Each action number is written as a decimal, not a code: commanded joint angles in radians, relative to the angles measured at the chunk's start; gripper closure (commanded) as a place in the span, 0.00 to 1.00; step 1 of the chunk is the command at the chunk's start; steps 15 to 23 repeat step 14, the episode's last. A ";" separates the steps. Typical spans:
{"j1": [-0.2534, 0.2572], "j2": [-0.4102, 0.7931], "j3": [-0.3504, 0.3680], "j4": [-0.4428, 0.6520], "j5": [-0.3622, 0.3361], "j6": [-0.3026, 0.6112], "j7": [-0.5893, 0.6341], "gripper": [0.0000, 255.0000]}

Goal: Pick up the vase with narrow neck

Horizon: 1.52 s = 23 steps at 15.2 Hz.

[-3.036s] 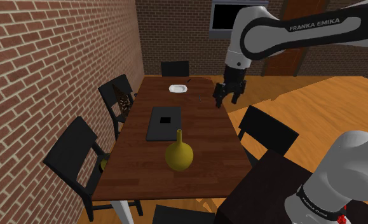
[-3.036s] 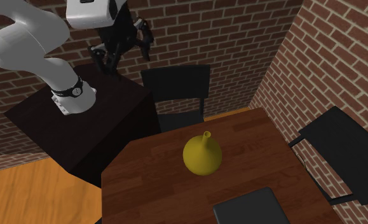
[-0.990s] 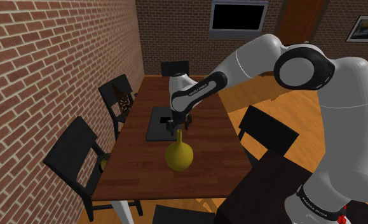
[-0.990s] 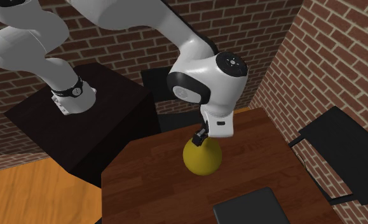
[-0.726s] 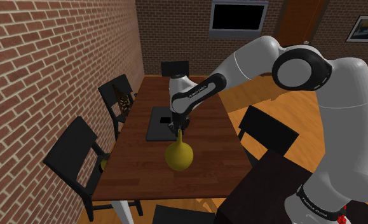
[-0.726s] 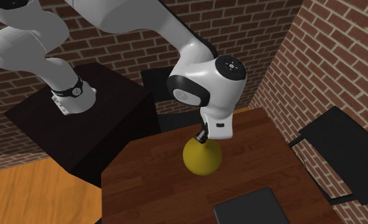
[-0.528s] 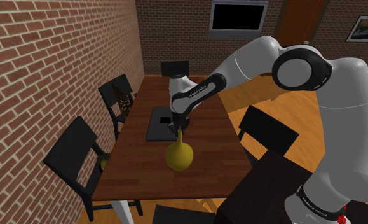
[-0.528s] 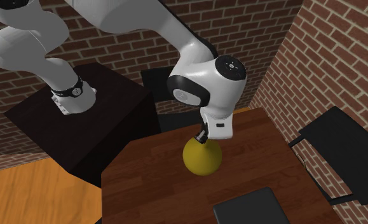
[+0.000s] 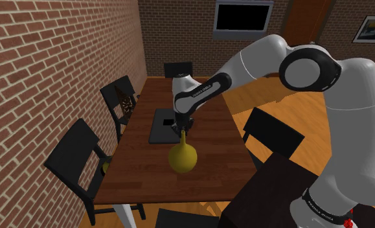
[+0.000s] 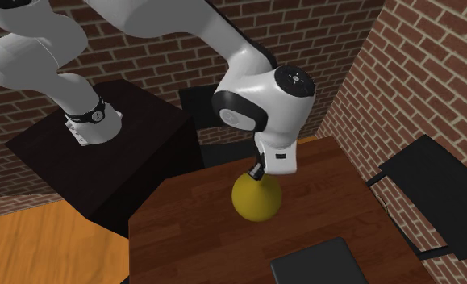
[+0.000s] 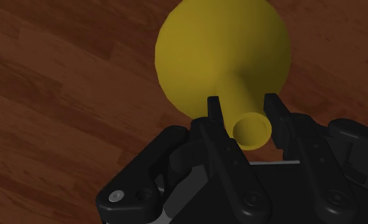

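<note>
A yellow vase (image 9: 182, 157) with a round body and a narrow neck stands at the near middle of the dark wooden table (image 9: 212, 159). My black gripper (image 9: 182, 132) comes down from above and is shut on its neck. In the wrist view the two fingers (image 11: 214, 113) clasp the neck just under the flared mouth of the vase (image 11: 220, 51), with the table's wood beneath. In the second exterior view the white wrist hides the neck, and the gripper (image 10: 257, 171) sits right on top of the vase (image 10: 254, 202).
A flat black tray-like thing (image 9: 166, 126) lies just beyond the vase, also seen as a black slab (image 10: 316, 262). Black chairs (image 9: 76, 159) ring the table, one close to the stand (image 9: 273, 133). A brick wall (image 9: 50, 71) runs along the shoulder view's left.
The gripper sank slightly over the neck and its fingers closed on it. Since then the hand and the vase have shifted only very slightly.
</note>
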 commanded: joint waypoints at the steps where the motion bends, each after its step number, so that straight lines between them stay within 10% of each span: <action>1: -0.001 -0.017 0.001 0.004 0.002 -0.019 -0.001 1.00; 23: -0.005 -0.099 0.008 0.039 0.013 -0.135 -0.006 1.00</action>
